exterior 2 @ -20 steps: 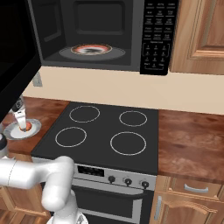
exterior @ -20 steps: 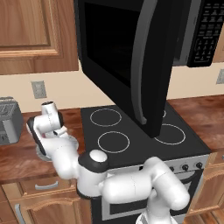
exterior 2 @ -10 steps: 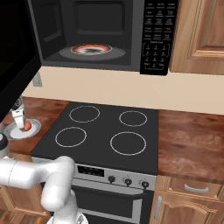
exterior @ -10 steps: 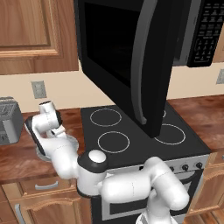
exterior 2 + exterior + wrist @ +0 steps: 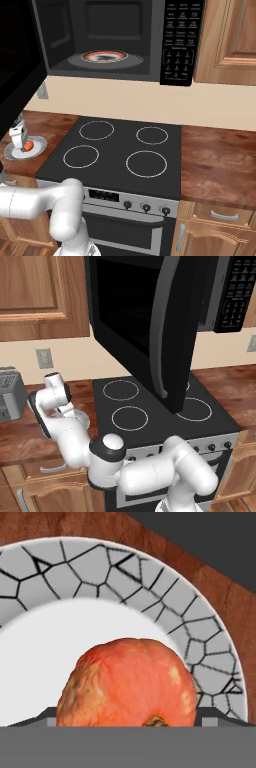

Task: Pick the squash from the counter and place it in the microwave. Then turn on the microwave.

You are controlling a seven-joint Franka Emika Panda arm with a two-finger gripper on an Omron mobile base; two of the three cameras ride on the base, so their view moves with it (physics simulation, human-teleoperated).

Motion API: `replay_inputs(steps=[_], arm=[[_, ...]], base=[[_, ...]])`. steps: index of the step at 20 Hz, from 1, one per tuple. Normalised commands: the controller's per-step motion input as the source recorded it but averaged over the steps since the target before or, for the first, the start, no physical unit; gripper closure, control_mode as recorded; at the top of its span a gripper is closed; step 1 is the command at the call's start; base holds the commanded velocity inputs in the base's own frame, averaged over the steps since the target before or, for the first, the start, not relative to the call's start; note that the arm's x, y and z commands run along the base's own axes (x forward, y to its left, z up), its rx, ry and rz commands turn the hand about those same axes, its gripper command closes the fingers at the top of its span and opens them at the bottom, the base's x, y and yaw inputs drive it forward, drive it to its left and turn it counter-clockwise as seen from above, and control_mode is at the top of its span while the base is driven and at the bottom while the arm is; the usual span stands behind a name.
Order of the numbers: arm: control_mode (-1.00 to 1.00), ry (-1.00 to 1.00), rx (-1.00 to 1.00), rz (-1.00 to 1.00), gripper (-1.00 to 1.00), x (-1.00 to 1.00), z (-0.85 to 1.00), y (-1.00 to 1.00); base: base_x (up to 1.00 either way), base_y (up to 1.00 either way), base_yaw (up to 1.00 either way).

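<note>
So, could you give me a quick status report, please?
Gripper open, down over the squash, fingertips either side. Squash on the plate, not lifted. Microwave door open, path looks clear.

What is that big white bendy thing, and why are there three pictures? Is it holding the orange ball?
The white bendy thing is a robot arm in a pretend, computer-drawn kitchen. Two pictures come from cameras riding behind the arm, one on each side. The third comes from a camera on its hand, looking down past its fingers.

On the reddish-brown wooden counter sits a round white plate with a grey cracked-looking rim. On the plate is the small orange-red squash. The arm's gripper is down at the plate, with a dark finger showing on each side of the squash. The fingers stand wide apart, so the squash isn't pinched yet; it rests on the plate.

Above the black four-ring stovetop hangs the big black microwave, its door swung open, waiting.
</note>
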Motion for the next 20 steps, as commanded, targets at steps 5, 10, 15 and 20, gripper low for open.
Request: replay_inputs(steps=[5,10,15,20], arm=[[-1.0,-0.17,-0.01,-0.04,1.0,-0.25,0.15,0.0],[-1.0,-0.19,0.0,0.0,1.0,-0.32,0.19,0.0],[-1.0,-0.11,0.0,0.0,1.0,-0.34,0.23,-0.04],[-1.0,-0.07,0.0,0.0,1.0,-0.36,0.22,-0.07]], base=[[0.0,0.0,0.0],[0.0,0.0,0.0],[0.0,0.0,0.0],[0.0,0.0,0.0]])
